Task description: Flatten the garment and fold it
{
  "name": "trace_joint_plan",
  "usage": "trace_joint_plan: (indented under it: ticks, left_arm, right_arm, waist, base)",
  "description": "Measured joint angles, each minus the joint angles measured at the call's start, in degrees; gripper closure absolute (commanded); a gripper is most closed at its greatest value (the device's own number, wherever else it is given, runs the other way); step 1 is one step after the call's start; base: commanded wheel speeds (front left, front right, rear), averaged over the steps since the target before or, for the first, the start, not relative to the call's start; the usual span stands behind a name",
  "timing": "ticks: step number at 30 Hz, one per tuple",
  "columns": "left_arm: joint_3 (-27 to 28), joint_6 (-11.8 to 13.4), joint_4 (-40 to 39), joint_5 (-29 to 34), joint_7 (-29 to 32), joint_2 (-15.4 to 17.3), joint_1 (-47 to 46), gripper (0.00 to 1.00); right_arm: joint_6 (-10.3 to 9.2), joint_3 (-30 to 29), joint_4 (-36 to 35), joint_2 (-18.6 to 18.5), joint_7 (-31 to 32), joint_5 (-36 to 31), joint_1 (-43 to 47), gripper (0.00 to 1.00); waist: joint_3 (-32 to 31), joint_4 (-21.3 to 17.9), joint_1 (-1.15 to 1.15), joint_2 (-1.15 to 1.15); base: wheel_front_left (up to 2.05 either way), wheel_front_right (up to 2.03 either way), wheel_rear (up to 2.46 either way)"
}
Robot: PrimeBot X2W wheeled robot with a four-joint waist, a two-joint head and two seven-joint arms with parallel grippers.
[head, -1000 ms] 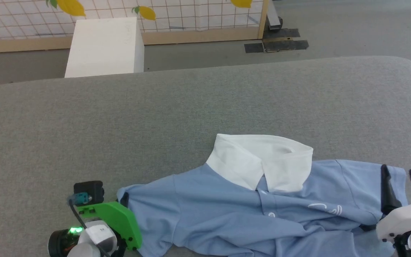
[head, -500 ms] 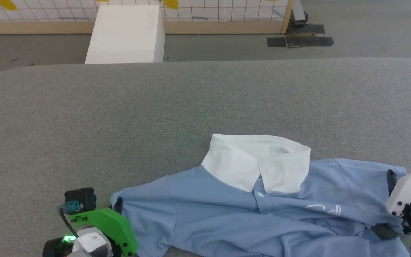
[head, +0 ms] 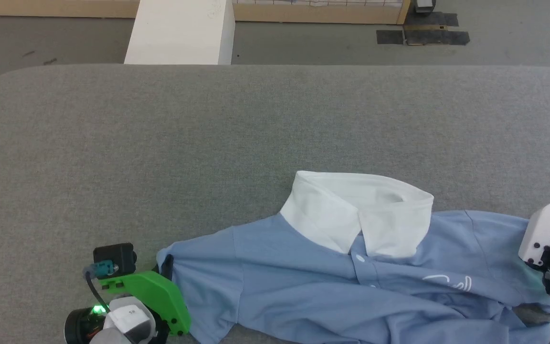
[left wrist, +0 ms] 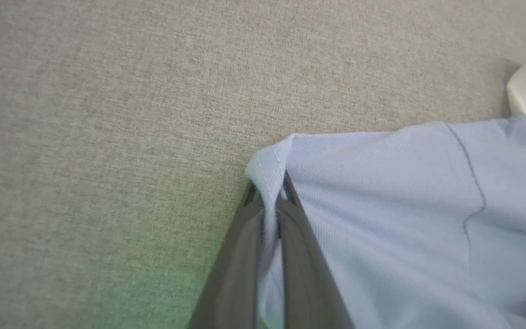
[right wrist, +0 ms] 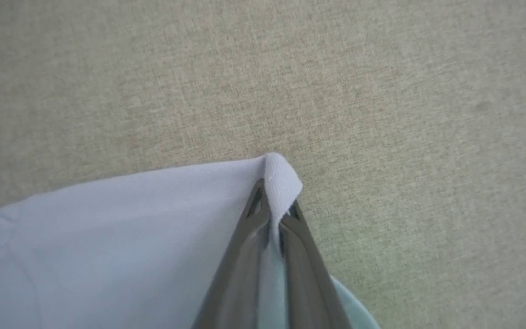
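1. The light blue short-sleeved knit polo shirt [head: 303,291] lies front-up on the grey fabric-covered table [head: 160,143]. It sits at the near edge, right of centre, with its white collar [head: 361,210] pointing away from me.
2. My left gripper [left wrist: 268,194] has its two dark fingers clenched on the hemmed corner of the sleeve on my left. A thin ridge of blue knit stands up between the tips. I hold it there because the corner is the outermost point I can pull on.
3. My right gripper [right wrist: 275,201] is clamped the same way on the opposite sleeve corner, with the hem poking just past the fingertips.
4. Holding both ends at once should, I judge, let me draw the shirt taut across its width and spread it flat.
5. The chest below the placket is creased and bunched, most of all towards the right, so I judge flattening unfinished and no fold begun.
6. Both pinches are narrow and the knit is soft. I reckon a hard tug could slip a hem free, so I would tension both sides evenly.
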Motion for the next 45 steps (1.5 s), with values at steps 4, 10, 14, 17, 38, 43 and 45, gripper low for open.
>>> trace_joint_plan:
  ticks: [4,10,14,17,38,43,45]
  left_arm:
    - [0.0,-1.4,-0.9,-0.2,-1.1,0.6,-1.0,1.00]
    - [2.2,-4.4,-4.7,-1.7,-2.1,4.1,-8.8,1.00]
    - [3.5,-4.8,-6.3,-0.4,-2.1,7.8,-17.0,1.00]
    - [5.0,-4.7,-6.1,0.7,-2.1,10.0,-24.4,1.00]
    - [13.4,-0.9,6.9,-3.1,-15.0,9.8,-70.6,1.00]
    - [12.6,-3.5,10.1,-3.2,-18.1,9.7,-71.2,1.00]
    - [12.4,-4.3,11.8,-3.2,-18.2,9.8,-70.0,1.00]
  right_arm:
    - [0.00,2.3,-2.6,-0.7,-0.4,1.9,0.3,1.00]
    - [0.00,7.9,-9.9,-3.8,-3.8,4.8,-2.3,1.00]
    - [0.00,12.5,-13.8,-6.1,-5.3,6.0,-8.8,1.00]
    - [0.00,15.9,-15.3,-7.5,-5.6,6.5,-14.8,1.00]
    - [0.02,23.5,-10.2,-9.1,-26.0,-0.8,-57.3,1.00]
    - [0.01,22.9,-5.5,-8.8,-29.7,-1.4,-58.4,1.00]
    - [0.01,23.2,-3.4,-8.9,-30.6,-1.2,-57.5,1.00]
  waist:
    - [-0.7,-0.1,0.00,0.00]
    - [-1.3,-1.2,0.00,0.00]
    - [-0.3,-2.0,0.00,0.00]
    - [1.1,-2.4,0.00,0.00]
    - [15.5,-4.5,0.01,0.00]
    - [14.8,-4.1,0.01,0.00]
    - [14.4,-4.0,0.01,0.00]
  base:
    - [0.00,0.00,0.00]
    - [0.00,0.00,0.00]
    - [0.00,0.00,0.00]
    - [0.00,0.00,0.00]
    - [0.00,0.00,0.00]
    - [0.00,0.00,0.00]
    - [0.00,0.00,0.00]
